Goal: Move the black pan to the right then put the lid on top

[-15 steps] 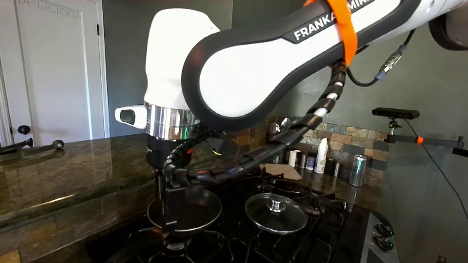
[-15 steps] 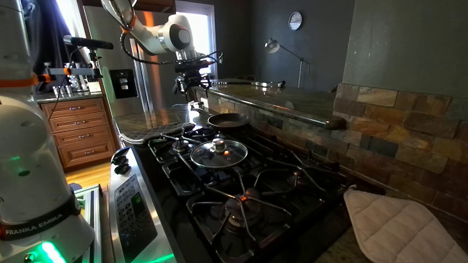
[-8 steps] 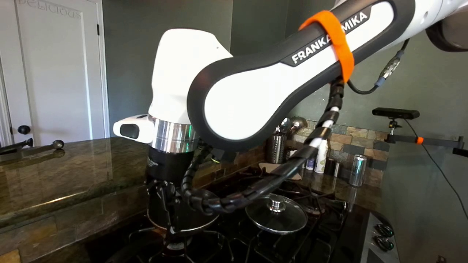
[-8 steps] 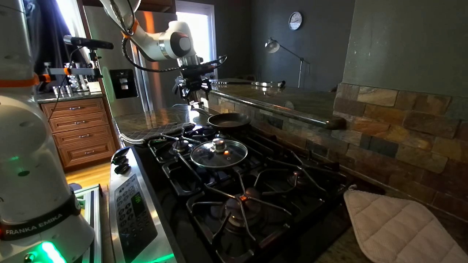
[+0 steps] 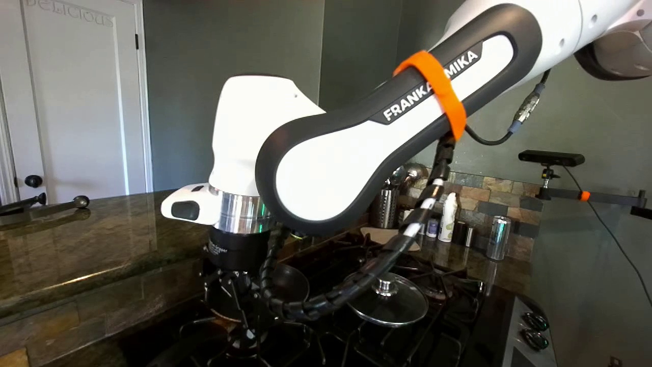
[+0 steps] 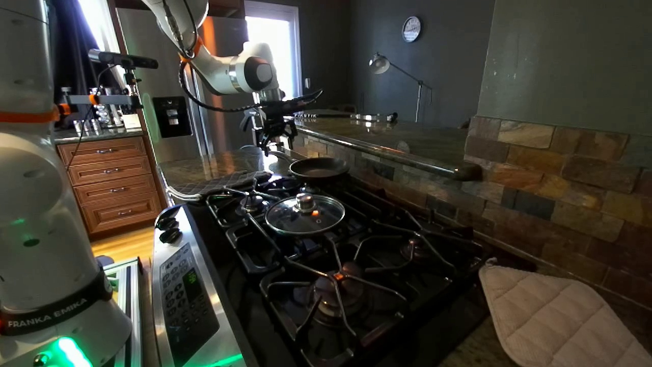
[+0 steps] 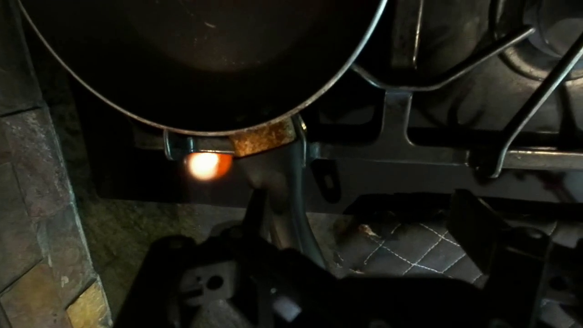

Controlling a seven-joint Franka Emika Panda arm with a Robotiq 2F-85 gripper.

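The black pan [image 6: 319, 168] rests on the far end of the stove in one exterior view, at the near left in the other; the arm partly covers it in an exterior view [image 5: 290, 284]. Its round body [image 7: 205, 59] fills the upper left of the wrist view. From a rusty bracket its dark handle [image 7: 291, 200] runs down towards my gripper [image 7: 360, 198]. The gripper is open, with the handle beside the left finger [image 7: 256, 209] in that view; whether they touch I cannot tell. In an exterior view the gripper [image 6: 278, 145] hangs left of the pan. The glass lid [image 6: 305, 220] lies knob up on the grates, also seen as lid [image 5: 392, 308].
Metal burner grates [image 6: 336, 285] span the stove. A dark quilted pad [image 7: 419, 246] lies below the gripper, and a white pot holder [image 6: 565, 316] at the stove's near end. A raised stone counter [image 6: 387, 137] runs along behind the pan. Bottles [image 5: 448, 219] stand in the corner.
The arm has come down and my gripper has turned, dropping lower beside the pan in both exterior views. The jaws stay open. Pan and lid have not moved.
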